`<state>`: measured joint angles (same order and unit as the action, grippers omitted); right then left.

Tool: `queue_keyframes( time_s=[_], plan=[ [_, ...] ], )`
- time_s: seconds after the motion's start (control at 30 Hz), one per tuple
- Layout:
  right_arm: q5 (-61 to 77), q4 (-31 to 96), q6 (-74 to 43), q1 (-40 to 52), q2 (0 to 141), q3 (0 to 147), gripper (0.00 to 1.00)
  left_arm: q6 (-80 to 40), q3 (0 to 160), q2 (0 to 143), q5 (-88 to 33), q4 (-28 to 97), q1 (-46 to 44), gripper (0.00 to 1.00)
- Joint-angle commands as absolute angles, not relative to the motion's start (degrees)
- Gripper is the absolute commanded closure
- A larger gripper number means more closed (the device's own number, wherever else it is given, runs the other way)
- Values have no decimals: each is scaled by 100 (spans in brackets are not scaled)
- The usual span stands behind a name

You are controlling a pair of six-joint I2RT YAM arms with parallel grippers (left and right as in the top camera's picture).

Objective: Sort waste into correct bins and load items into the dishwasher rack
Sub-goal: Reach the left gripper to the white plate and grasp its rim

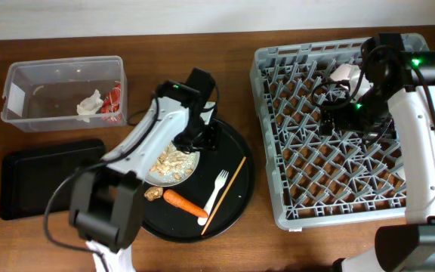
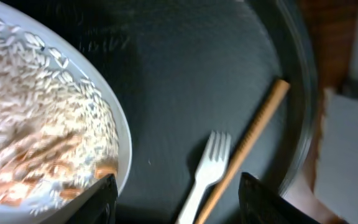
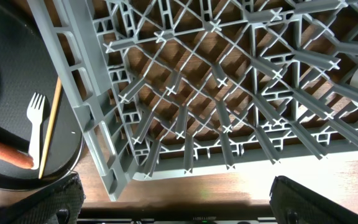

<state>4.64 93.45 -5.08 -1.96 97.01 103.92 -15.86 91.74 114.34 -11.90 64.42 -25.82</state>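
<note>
The pale plate (image 1: 174, 164) with beige rice scraps (image 2: 36, 118) sits on the round black tray. An orange carrot (image 1: 185, 203), a small brown lump (image 1: 153, 194), a white fork (image 1: 216, 190) and a wooden chopstick (image 1: 229, 187) lie beside it. My left gripper (image 1: 202, 138) hangs open and empty (image 2: 182, 205) over the tray, between the plate rim and the fork (image 2: 210, 165). My right gripper (image 1: 346, 119) is open and empty (image 3: 179, 208) above the grey rack (image 1: 293, 211). A pale dish (image 1: 344, 73) sits in the rack's far part, half hidden by the arm. The napkin (image 1: 89, 104) and red wrapper (image 1: 113, 100) lie in the clear tub (image 1: 21, 75).
The shallow black rectangular tray (image 1: 44, 177) lies at the left, below the tub. The round black tray (image 1: 236, 208) sits close to the rack's left wall (image 3: 73, 81). The rack's upright pegs stand under my right gripper. Bare wooden table shows along the front edge.
</note>
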Motion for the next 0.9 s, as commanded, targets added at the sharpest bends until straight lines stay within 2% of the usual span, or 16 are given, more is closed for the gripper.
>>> queue_keyframes(
  time_s=[0.0,0.2,0.33,0.87],
  plan=[
    [539,9358,-471,-233,9706,10405,1,-1992,9153,11751,-1044,6324,-2578,38],
    [539,9347,-473,-233,9706,10405,1,-2010,9153,11817,-1041,6128,-2578,38],
    [539,9351,-473,-233,9706,10405,1,-2493,9076,11819,-786,6136,-2578,39],
    [541,9365,-473,-233,9706,10405,1,-2506,8707,11839,-742,5531,-2862,38]
  ],
)
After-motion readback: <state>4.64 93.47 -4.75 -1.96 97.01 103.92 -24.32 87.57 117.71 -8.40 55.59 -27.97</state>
